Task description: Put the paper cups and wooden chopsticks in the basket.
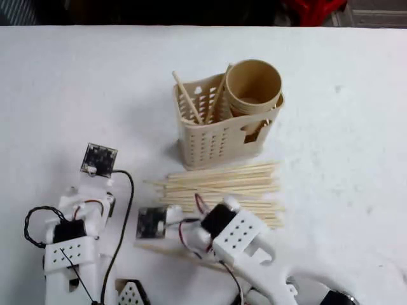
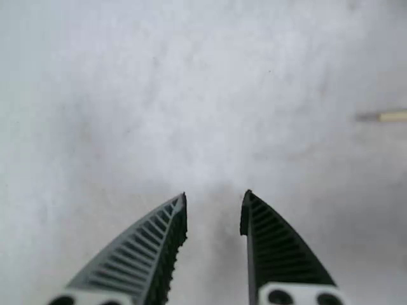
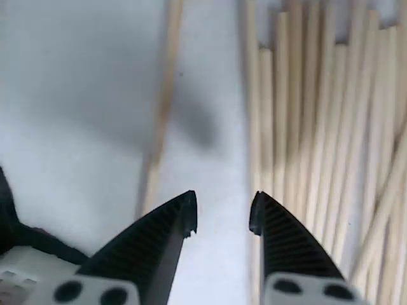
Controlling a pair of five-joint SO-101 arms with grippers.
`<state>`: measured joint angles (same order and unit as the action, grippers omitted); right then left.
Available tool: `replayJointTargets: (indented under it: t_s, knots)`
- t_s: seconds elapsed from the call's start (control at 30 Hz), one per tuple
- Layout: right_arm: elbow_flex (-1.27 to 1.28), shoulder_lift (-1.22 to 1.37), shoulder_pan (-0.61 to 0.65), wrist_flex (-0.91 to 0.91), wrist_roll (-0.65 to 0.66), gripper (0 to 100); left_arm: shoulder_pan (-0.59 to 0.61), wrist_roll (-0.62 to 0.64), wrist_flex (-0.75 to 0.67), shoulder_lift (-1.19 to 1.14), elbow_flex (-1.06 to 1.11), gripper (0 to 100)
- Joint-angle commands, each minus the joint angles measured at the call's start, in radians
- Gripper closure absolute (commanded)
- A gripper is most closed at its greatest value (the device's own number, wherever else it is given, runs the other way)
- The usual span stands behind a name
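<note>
A beige slotted basket [image 1: 219, 136] stands mid-table with stacked paper cups [image 1: 253, 86] and two wooden chopsticks [image 1: 191, 98] inside it. Several loose chopsticks [image 1: 222, 187] lie in a pile just in front of the basket. My right arm [image 1: 235, 235] sits over the pile's near edge. Its gripper [image 3: 222, 213] is open, low over bare table between a single chopstick [image 3: 162, 108] and the pile [image 3: 318, 127], and it holds nothing. My left arm [image 1: 73, 238] is at the near left. Its gripper [image 2: 215, 203] is open and empty over bare table, with a chopstick tip [image 2: 391, 116] off to one side.
One chopstick [image 1: 172, 252] lies apart beside the right arm's gripper. The white table [image 1: 343, 159] has free room to the right of the basket and behind it. The table's far edge [image 1: 127, 27] meets a dark background.
</note>
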<state>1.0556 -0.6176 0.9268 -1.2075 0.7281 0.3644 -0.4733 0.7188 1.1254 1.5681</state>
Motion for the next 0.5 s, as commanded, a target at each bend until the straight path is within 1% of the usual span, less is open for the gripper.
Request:
replayJointTargets:
  t_s: [0.0,0.13,0.27,0.33,0.47]
  knots:
    - [0.017,-0.019,0.097,0.016,0.006,84.4,-0.015,-0.011,-0.014,0.018,-0.005,85]
    - [0.031,-0.016,0.143,0.048,0.006,84.4,-0.015,-0.011,-0.014,0.018,-0.005,85]
    - [0.077,-0.016,0.142,0.074,0.005,84.6,-0.015,-0.011,-0.014,0.018,-0.005,85]
    - [0.078,-0.016,0.142,0.077,-0.021,84.7,-0.015,-0.011,-0.014,0.018,-0.005,85]
    - [0.083,-0.016,0.134,0.073,-0.031,84.7,-0.015,-0.011,-0.014,0.018,-0.005,85]
